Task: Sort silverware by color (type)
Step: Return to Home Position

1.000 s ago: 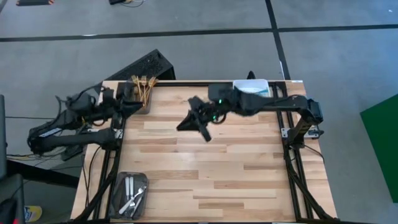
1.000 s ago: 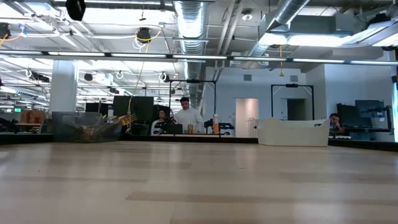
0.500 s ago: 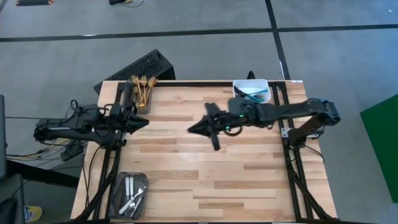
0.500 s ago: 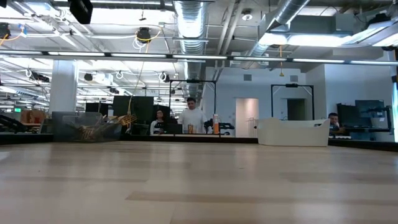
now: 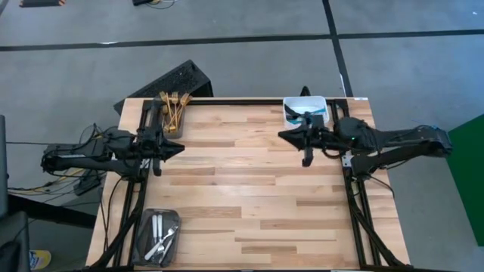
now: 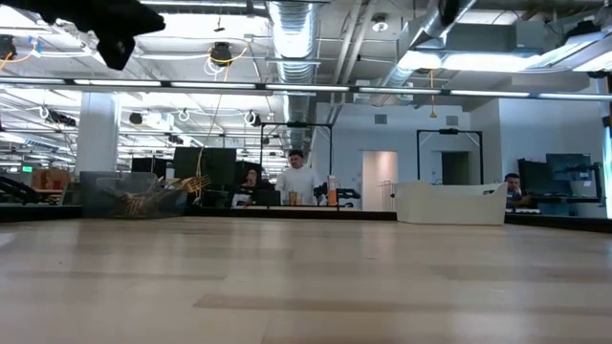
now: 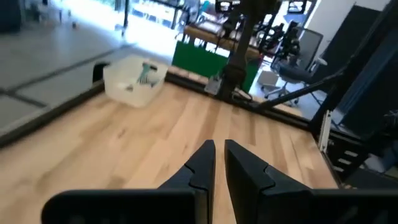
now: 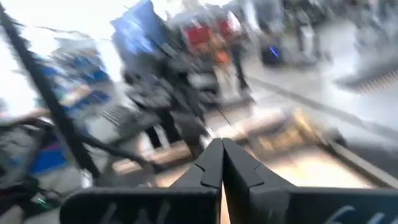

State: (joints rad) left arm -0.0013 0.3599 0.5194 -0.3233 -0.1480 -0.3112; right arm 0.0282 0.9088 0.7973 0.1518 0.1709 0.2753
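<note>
Gold forks [image 5: 172,110] lie in a dark tray at the table's far left corner, their heads sticking out over its rim. Silver and white utensils [image 5: 160,233] lie in a second dark tray at the near left corner. Blue-handled pieces [image 5: 310,113] lie in the white bin [image 5: 305,101] at the far right. My left gripper [image 5: 180,147] hovers shut over the table's left edge, just near of the gold tray. My right gripper [image 5: 283,136] hovers shut above the bare wood beside the white bin. Both grippers hold nothing.
The wooden tabletop [image 5: 242,189] between the arms is bare. A black frame [image 5: 355,189] runs along the table's sides. In the low view the gold tray [image 6: 143,199] and white bin [image 6: 449,203] stand at the far edge, with people in the room behind.
My right gripper has drawn back from the table's middle toward the right edge and the white bin. My left gripper has moved from over the gold tray toward the near edge, then stayed nearly still.
</note>
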